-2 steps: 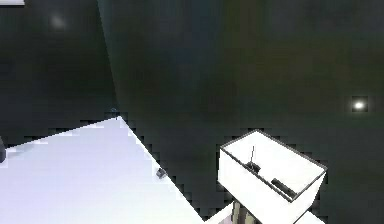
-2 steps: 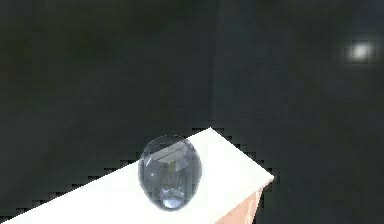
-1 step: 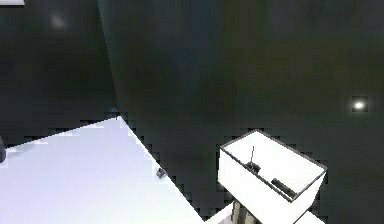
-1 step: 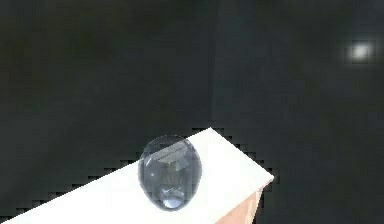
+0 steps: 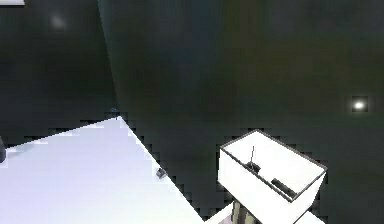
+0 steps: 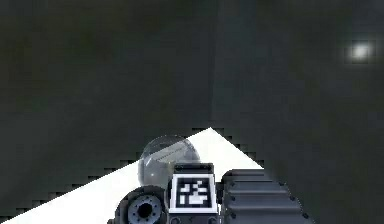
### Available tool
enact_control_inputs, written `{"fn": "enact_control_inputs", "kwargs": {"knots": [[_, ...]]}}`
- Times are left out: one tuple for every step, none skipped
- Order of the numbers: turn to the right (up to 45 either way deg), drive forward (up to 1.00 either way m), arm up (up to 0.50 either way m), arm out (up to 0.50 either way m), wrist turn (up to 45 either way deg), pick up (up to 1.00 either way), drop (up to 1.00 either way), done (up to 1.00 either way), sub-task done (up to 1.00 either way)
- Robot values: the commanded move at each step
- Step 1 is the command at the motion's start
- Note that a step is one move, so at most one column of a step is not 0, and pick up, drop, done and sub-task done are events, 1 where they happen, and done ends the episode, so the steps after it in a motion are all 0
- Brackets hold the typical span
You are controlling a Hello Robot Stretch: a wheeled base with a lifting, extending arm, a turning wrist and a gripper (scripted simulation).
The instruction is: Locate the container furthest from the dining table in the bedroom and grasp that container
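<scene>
Dark walls (image 5: 230, 60) stand behind everything, meeting in a corner in the forward view, with a pale spot of light high on the right. White floor (image 5: 70, 170) spreads from that corner across the forward view's lower left. At the lower right stands a white box (image 5: 245, 185), open at the top and set at an angle. A few thin dark things lie inside it along its near rim, and a tan bit shows beneath it at the bottom edge. A small dark speck (image 5: 160, 175) lies on the floor at the wall's foot, between the corner and the box.

On the arm side view a wedge of the same white floor runs up to a point against the dark wall. Low in the middle sits a white square with black marks (image 6: 193, 192). Right of it lies the arm's dark ribbed body (image 6: 260, 196), and left of it a dark round part, the gripper (image 6: 141, 207), whose far end I cannot make out. Just behind the marker and the gripper rises a clear domed thing (image 6: 168, 155) — glassy, rounded, with white floor around it. It may be the task's container, but its shape does not settle that; the box is the other candidate. Whether the gripper touches the dome or holds anything cannot be told.
</scene>
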Motion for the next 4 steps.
{"fn": "enact_control_inputs", "kwargs": {"knots": [[0.0,0.00,0.00,0.02,0.0,0.00,0.00,0.00,0.00],[0.0,0.00,0.00,0.00,45.0,0.00,0.00,0.00,0.00],[0.0,0.00,0.00,0.00,45.0,0.00,0.00,0.00,0.00],[0.0,0.00,0.00,0.00,45.0,0.00,0.00,0.00,0.00]]}}
